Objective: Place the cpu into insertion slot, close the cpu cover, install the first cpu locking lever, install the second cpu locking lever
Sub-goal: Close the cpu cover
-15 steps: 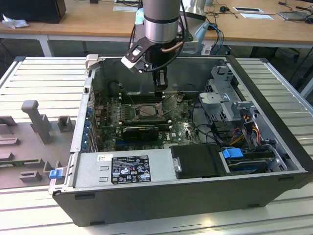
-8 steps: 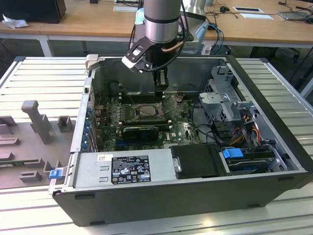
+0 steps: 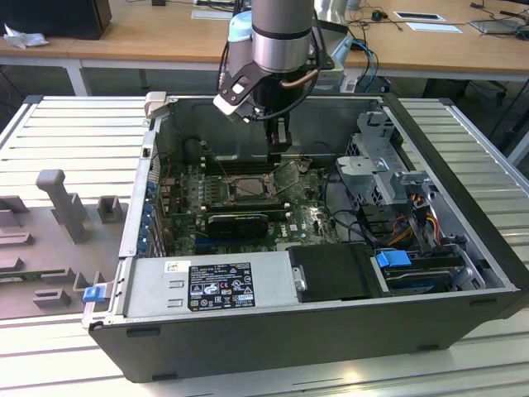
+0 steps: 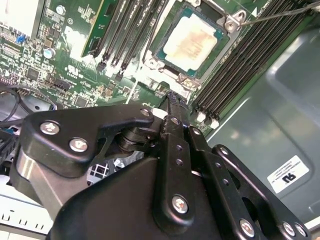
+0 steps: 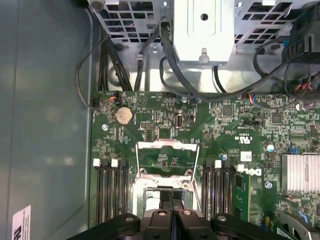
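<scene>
gripper [image 3: 280,149] closed | pc case [image 3: 314,341] on slatted table [image 3: 74,132] | wooden desks [image 3: 149,33] behind

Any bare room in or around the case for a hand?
Bare: the grey case panel beside the memory slots, and the ribbed table at the exterior view's right. Crowded: the gripper by the insertion slot, cables by the drive cage.

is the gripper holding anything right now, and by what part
Nothing. The gripper is shut with nothing between its fingertips, and the cpu already lies in the insertion slot.
</scene>
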{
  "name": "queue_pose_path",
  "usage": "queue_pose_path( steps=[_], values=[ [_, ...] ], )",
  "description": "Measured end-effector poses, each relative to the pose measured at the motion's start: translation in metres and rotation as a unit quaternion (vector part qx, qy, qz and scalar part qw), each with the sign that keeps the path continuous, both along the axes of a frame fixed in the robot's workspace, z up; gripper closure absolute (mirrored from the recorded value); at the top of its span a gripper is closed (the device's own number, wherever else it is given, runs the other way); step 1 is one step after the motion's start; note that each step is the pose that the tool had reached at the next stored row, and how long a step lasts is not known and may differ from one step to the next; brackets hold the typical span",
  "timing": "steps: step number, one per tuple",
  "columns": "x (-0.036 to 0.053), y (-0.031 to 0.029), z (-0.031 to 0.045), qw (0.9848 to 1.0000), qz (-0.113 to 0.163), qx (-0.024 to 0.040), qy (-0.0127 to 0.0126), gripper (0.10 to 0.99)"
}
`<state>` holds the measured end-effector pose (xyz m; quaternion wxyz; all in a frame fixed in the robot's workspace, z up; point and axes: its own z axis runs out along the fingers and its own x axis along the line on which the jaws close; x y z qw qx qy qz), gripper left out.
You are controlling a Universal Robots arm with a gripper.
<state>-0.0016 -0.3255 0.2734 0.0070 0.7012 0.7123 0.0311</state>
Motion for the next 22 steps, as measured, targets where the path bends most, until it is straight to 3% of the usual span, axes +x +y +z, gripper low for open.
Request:
queue_pose_path(
  steps=[15, 19, 22],
  values=[
    [0.0207, 0.0001, -0.0026, 1.0, 0.0, -0.0002, 0.0003, 0.98],
    [0.0483, 0.0, -0.0119, 1.0, 0.0, -0.0002, 0.0003, 0.98],
    [0.0587, 0.0001, -0.016, 1.0, 0.0, -0.0002, 0.0003, 0.98]
  ],
)
